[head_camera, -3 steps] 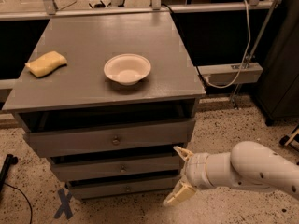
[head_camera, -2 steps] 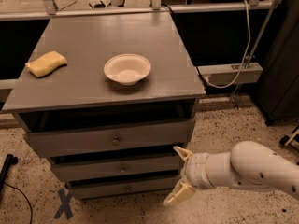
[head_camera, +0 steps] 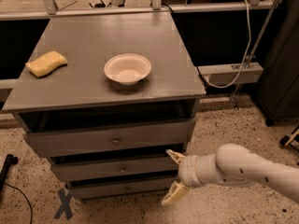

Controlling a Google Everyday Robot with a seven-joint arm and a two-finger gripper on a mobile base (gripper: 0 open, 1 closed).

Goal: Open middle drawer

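Progress is basically nil this past second: white two-finger hand (head_camera: 174, 176) hangs spread wide off the right end of the grey wooden middle drawer (head_camera: 93, 168), second down the cabinet (head_camera: 187, 64), looks shut, small round knob (head_camera: 123, 169) untouched. Grab's yet to happen.

Grey, low-fronted middle drawer (head_camera: 103, 168), seemingly shut; gripper (head_camera: 172, 177) splayed at its right end

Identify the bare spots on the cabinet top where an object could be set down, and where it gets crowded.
Bare: the back strip of the cabinet top behind the sponge and bowl, the gap between those two, and the right edge beyond the bowl. Crowded: at the right end of the middle drawer, where the open pincer hovers.
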